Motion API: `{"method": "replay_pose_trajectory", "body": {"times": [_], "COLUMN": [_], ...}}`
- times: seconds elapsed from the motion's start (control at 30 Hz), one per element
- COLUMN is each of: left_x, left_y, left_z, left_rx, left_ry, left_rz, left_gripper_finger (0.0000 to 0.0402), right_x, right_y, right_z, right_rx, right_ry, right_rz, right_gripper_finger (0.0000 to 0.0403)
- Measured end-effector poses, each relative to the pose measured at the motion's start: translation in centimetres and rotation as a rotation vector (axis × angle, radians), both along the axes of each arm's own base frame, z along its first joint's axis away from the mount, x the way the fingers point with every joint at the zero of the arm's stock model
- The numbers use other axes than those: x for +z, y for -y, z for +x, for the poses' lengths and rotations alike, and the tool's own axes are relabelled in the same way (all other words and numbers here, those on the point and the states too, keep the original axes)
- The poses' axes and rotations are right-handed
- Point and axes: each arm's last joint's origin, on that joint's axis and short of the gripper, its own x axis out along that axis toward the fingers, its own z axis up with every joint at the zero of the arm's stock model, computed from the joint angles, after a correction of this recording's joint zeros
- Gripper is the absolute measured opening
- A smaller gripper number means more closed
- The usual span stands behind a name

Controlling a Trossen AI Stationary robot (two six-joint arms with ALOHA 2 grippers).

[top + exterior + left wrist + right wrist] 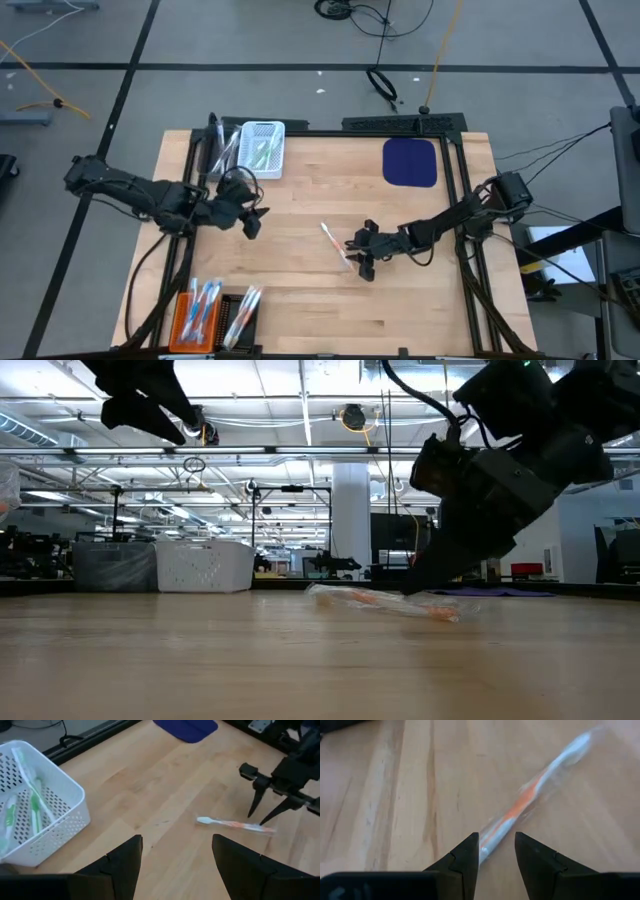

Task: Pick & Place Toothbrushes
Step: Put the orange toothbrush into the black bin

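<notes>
Right gripper, fingers parted astride the near end of a clear-wrapped orange-and-white toothbrush lying flat at mid-table. Left gripper, open and empty, hovers left of it, near a white perforated plastic basket holding green-handled toothbrushes.

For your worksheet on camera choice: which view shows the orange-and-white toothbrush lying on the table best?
The left wrist view: the toothbrush shows whole, unblocked, lying flat. The right wrist view is close but the right pincer straddles one end. The high view shows it tiny, and the low view edge-on.
</notes>
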Motion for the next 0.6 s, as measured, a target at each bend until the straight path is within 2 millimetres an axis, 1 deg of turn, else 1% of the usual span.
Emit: {"method": "replay_pose_trajectory", "body": {"times": [0.2,0.47,0.6], "left_x": [-0.8,-2.8,-3.6], "left_y": [1.4,2.9,3.4], "left_z": [0.6,1.9,2.4], "left_rx": [-0.008,-0.028,-0.028], "left_ry": [-0.020,-0.097,-0.129], "left_rz": [0.015,0.018,0.021], "left_gripper_finger": [0.0244,0.0244,0.0244], "right_x": [-1.3,-2.0,-2.4], "right_y": [-0.2,-1.3,-1.4], "right_z": [0.3,1.6,1.8], "right_rx": [0.001,0.008,0.003], "right_ry": [-0.015,-0.018,-0.047], "right_rz": [0.036,0.041,0.037], "right_gripper_finger": [0.0118,0.0118,0.0100]}}
